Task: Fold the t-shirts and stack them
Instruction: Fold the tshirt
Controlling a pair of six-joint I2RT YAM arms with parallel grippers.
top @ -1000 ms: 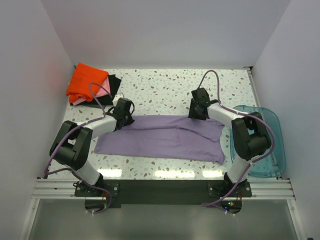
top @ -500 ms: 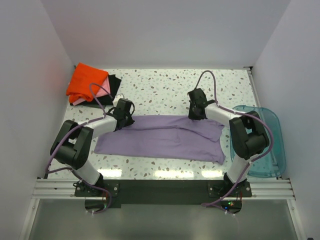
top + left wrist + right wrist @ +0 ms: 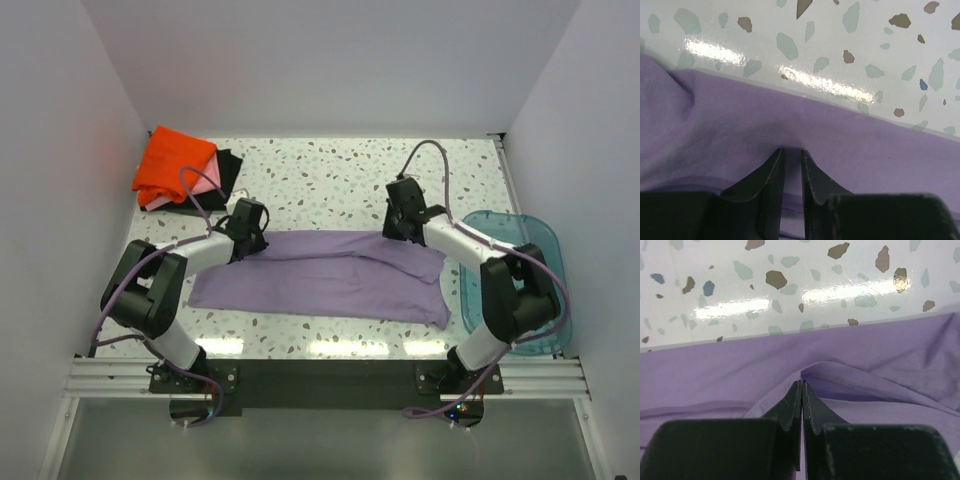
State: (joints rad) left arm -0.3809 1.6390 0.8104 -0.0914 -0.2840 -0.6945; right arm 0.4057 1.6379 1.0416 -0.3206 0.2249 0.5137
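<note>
Right hand (image 3: 802, 386) farther right, shut and empty above lavender t-shirt (image 3: 710, 375).

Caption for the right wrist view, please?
Right gripper shut, holding nothing, above the purple shirt near its edge.

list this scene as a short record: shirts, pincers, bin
lavender t-shirt: folded lengthwise, lying flat in the middle
left pincer: slightly open, resting on the shirt near its far edge, left end
right pincer: shut and empty above the shirt, right end
far left corner: orange t-shirt over pink t-shirt and black t-shirt
teal bin: far right side
</note>
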